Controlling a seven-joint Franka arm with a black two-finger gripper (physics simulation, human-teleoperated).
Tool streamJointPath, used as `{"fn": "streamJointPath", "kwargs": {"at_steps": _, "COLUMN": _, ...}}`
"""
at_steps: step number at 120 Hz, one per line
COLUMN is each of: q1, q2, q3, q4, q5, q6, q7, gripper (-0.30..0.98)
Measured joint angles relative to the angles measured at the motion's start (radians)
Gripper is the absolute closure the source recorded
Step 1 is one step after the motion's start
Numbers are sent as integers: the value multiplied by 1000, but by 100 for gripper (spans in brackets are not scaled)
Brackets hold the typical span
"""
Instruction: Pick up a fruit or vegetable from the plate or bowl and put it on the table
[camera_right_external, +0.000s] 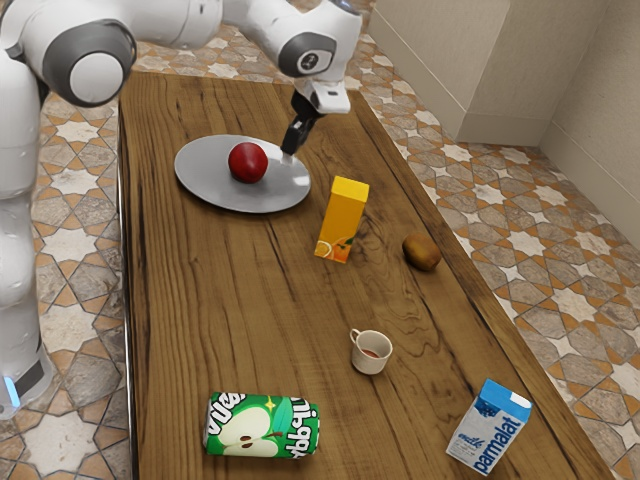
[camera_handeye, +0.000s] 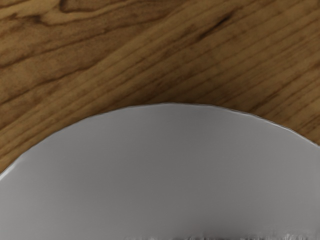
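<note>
The black gripper (camera_right_external: 292, 150) points down at the plate's edge on the exterior view's right side, beside the red apple and apart from it. Whether it is open or shut cannot be made out. A round red apple (camera_right_external: 247, 162) rests on the grey plate (camera_right_external: 210, 188). In the wrist view the plate (camera_handeye: 165, 165) lies under my hand, its curved rim against the wooden table (camera_handeye: 125, 55). A thin dark strip runs along that view's lower edge, too little of it to identify.
An orange juice carton (camera_right_external: 343, 220) stands close to the plate. A brown kiwi-like fruit (camera_right_external: 421, 252) lies near the table's (camera_right_external: 230, 300) long edge. Farther from the plate are a small cup (camera_right_external: 370, 353), a green can on its side (camera_right_external: 262, 426) and a milk carton (camera_right_external: 488, 427).
</note>
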Motion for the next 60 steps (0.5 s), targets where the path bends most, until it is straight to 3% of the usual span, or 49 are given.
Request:
{"fn": "streamJointPath", "kwargs": {"at_steps": 22, "q1": 31, "q2": -39, "q3": 53, "q4": -62, "q5": -5, "q6": 17, "q7": 45, "gripper": 0}}
{"fn": "streamJointPath", "kwargs": {"at_steps": 40, "q1": 89, "q2": -51, "q3": 59, "q4": -76, "q5": -6, "q6": 16, "q7": 78, "gripper": 0}}
{"fn": "streamJointPath", "kwargs": {"at_steps": 60, "q1": 85, "q2": -89, "q3": 56, "q4": -110, "q5": -7, "q6": -4, "q7": 107, "gripper": 0}}
